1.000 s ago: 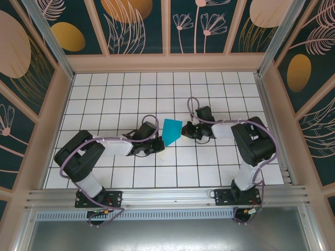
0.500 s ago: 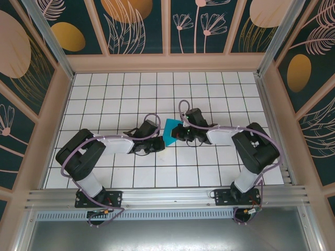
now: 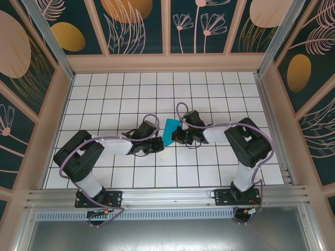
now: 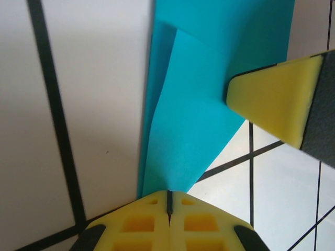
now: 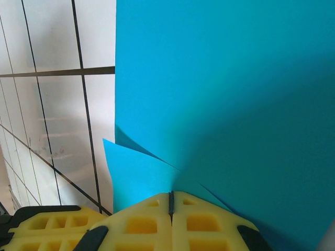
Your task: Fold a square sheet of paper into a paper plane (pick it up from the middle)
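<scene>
L gripper (image 3: 159, 144): jaws closed, pinching near end of the folded teal sheet (image 3: 170, 130). Sheet's long axis runs straight away from L gripper, 2 layers overlapping. R gripper (image 3: 177, 137), just right of L gripper, is likewise closed, but pressing on top of the folded sheet. L wrist cam shows R's pad (image 4: 272, 99) touching paper; top cam can't resolve either contact.

I'm looking into a purpose-built robot test cell, a lab enclosure rather than any lived-in room: the worktop (image 3: 104, 89) is a white surface ruled in a black grid. Around the worktop stand wall panels (image 3: 138, 26) printed with teal-and-gold plant patterns. Along its near edge an aluminium rail (image 3: 167, 197) carries the left arm (image 3: 84, 157) and the right arm (image 3: 251, 144).
</scene>
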